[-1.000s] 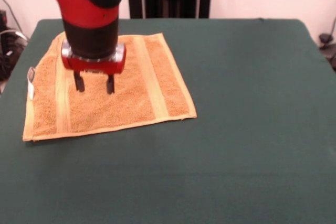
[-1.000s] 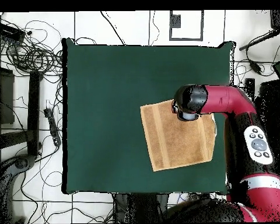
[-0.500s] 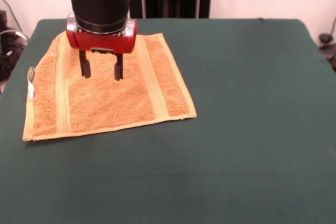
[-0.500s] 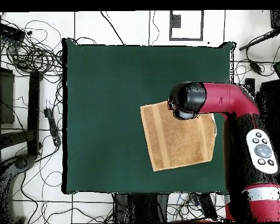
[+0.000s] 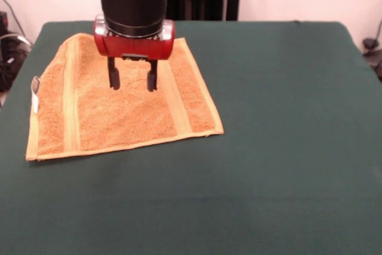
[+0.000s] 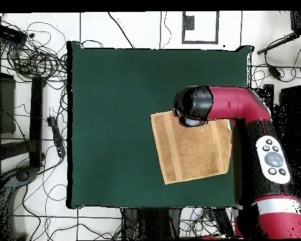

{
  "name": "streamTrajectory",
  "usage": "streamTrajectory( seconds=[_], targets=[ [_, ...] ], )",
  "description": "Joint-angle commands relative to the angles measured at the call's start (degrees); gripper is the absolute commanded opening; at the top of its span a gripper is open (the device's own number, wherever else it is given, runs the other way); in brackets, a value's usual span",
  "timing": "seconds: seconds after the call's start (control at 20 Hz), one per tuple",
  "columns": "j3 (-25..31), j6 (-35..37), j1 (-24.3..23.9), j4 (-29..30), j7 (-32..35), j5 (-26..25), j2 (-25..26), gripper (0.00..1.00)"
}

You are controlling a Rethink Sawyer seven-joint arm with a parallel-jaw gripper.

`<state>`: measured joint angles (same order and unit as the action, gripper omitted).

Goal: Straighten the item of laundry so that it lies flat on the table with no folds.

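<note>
Orange towel (image 5: pixel 119 111) flat, open pincer (image 5: pixel 132 80) above

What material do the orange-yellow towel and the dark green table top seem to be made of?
The small squarish orange-yellow towel looks like terry cloth: its main surface is nubbly and looped, while the paler border bands look flat and woven. The large dark green table top appears covered in a matte cloth, perhaps felt, since it shows no shine or grain; the exact fabric stays uncertain.
</note>
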<state>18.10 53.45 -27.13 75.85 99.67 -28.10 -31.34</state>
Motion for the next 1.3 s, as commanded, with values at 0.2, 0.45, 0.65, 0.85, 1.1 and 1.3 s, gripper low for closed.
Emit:
streamTrajectory(
  seconds=[0.2, 0.45, 0.65, 0.85, 1.1, 1.3],
  targets=[
    [1.6, -1.5, 3.3, 5.6, 4.1, 2.7, 1.5, 1.00],
    [1.4, -0.7, 4.7, 4.6, 5.3, 3.1, 2.0, 1.00],
    [0.8, -0.8, 5.7, 4.0, 6.6, 3.7, 2.5, 1.00],
    [-0.2, -0.7, 7.1, 3.1, 8.4, 4.3, 3.2, 1.00],
    [-0.9, -1.4, 8.7, 2.3, 9.4, 4.6, 4.2, 1.00],
    [-1.4, -2.6, 8.9, 2.7, 9.4, 4.6, 4.3, 1.00]
  ],
)
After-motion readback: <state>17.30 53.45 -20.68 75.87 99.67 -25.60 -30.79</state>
